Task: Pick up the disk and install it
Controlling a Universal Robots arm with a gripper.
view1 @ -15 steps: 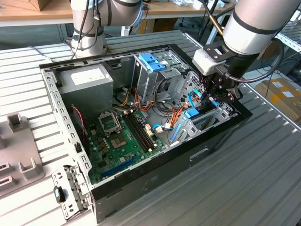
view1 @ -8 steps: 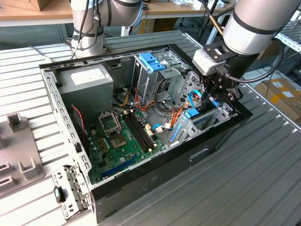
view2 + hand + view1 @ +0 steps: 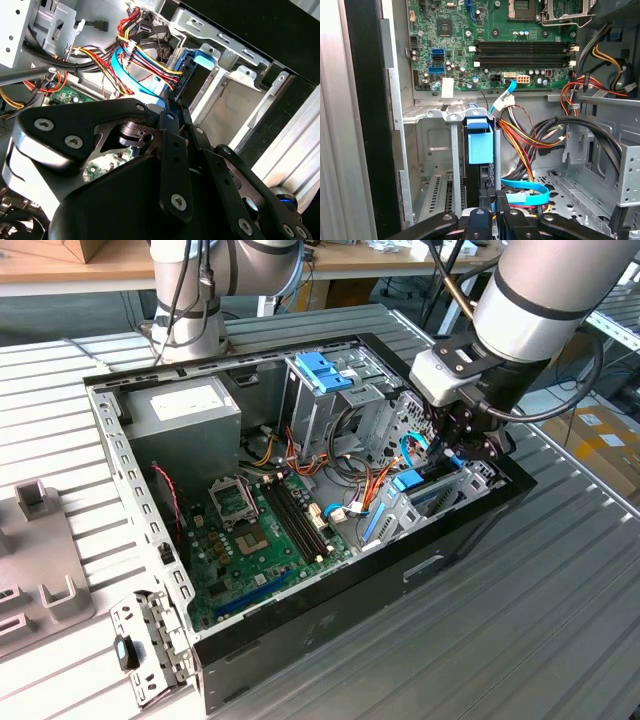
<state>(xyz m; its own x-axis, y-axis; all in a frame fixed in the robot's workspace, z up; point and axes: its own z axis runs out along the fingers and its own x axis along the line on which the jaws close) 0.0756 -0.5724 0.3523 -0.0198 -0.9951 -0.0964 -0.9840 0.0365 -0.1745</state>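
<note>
The disk [image 3: 412, 482], a dark drive in a bright blue carrier, stands on edge in the metal drive bay [image 3: 470, 485] at the exterior view's right end of the open computer case. Its blue end tab [image 3: 480, 142] faces the motherboard. My gripper [image 3: 452, 452] hangs over the bay, just above the disk's rear part. In both wrist views the black fingers lie close together, nearly shut, with the tips [image 3: 172, 107] against the blue carrier [image 3: 192, 75]. The gripper [image 3: 495, 214] sits right behind the disk [image 3: 472, 175]; the edge of its blue carrier is held between the fingers.
Bundles of red, yellow and black wires [image 3: 530, 145] and a flat light-blue cable [image 3: 527, 190] run beside the bay. A tall grey cage with a light-blue bracket [image 3: 322, 370] stands behind it. The motherboard [image 3: 260, 530] and power supply [image 3: 185, 410] fill the case's other end.
</note>
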